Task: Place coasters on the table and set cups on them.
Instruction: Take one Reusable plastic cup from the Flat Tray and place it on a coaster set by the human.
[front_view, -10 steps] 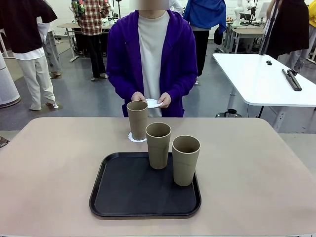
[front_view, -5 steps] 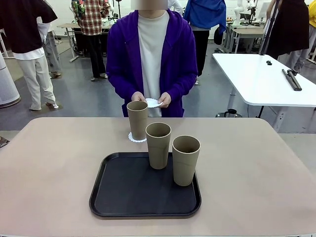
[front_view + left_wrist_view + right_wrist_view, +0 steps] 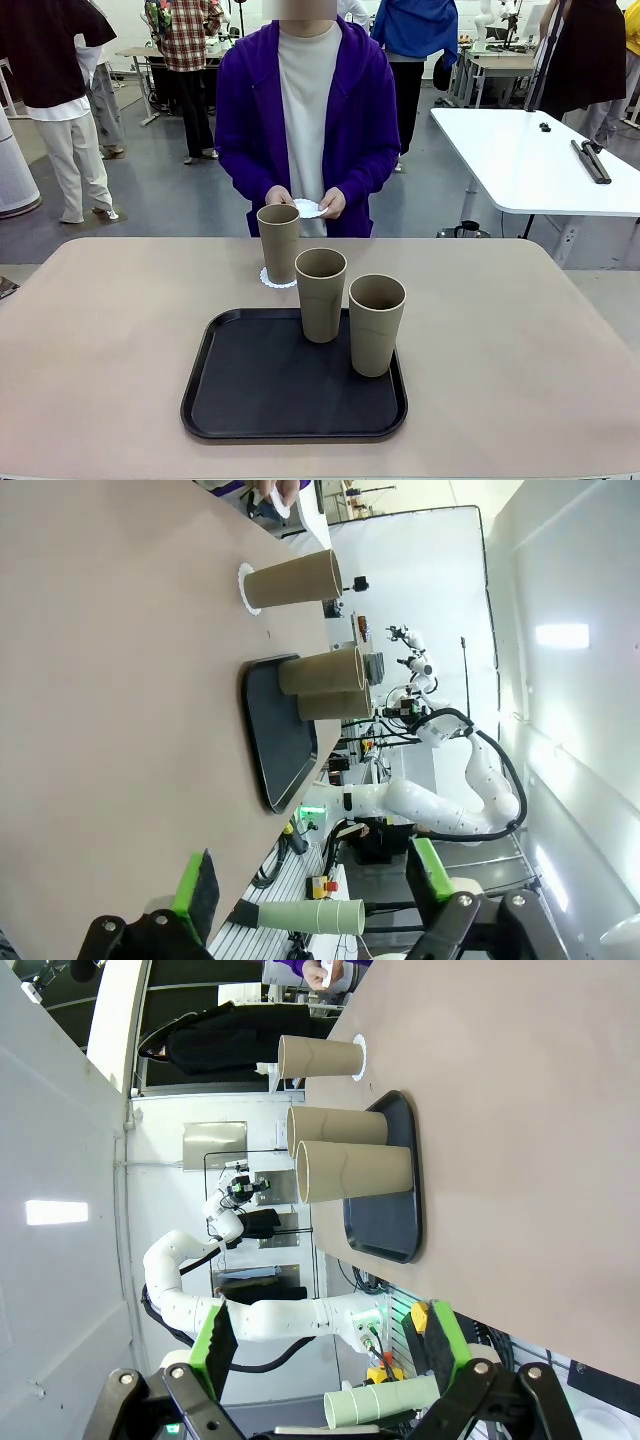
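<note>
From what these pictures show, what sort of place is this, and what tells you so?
Probably a robotics lab or workshop: a white robot arm stands beside the table, a white table and other workbenches stand in the open hall beyond, and several people stand about.

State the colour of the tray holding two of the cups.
The tray is black, seen best in the front view.

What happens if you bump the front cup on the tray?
It would probably tip over: the cup is tall, and its base is narrower than its rim. No drink shows near the rim, so it may be light and easy to knock. Its matte side should not be very slippery to grab.
</note>
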Controlling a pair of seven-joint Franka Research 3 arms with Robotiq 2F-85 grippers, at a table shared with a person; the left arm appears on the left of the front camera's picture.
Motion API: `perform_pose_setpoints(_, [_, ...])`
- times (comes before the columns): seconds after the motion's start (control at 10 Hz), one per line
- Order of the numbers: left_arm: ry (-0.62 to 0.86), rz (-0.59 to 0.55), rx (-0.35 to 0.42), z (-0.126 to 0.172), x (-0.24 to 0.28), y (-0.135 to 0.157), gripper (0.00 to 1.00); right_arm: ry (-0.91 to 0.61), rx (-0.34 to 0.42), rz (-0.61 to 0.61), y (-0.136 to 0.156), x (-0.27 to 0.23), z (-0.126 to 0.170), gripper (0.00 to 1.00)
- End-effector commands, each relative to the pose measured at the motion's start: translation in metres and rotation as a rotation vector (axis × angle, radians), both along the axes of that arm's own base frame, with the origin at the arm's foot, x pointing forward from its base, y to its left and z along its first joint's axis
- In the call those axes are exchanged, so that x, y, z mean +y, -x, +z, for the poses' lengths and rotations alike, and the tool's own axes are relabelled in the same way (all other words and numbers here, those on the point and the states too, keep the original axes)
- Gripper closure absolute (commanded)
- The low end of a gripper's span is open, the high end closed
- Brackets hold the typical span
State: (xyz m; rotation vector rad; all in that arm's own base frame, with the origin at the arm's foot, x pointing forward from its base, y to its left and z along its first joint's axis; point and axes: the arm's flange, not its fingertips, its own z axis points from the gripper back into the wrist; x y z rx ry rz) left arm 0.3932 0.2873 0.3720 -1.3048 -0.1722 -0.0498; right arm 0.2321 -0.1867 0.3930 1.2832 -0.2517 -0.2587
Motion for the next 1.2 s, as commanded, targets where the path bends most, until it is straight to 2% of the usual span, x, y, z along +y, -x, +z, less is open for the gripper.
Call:
perform_pose_setpoints(0.0, [0.004, 0.006, 0.011, -0.0025, 0.0022, 0.0016, 0.0, -0.009, -0.01, 0.001, -0.0001, 0.0003, 0.0012, 0.0])
perform_pose_setpoints(1.1, [0.004, 0.006, 0.011, -0.0025, 0.0022, 0.0016, 0.0, -0.009, -0.01, 0.001, -0.0001, 0.0003, 0.0012, 0.0])
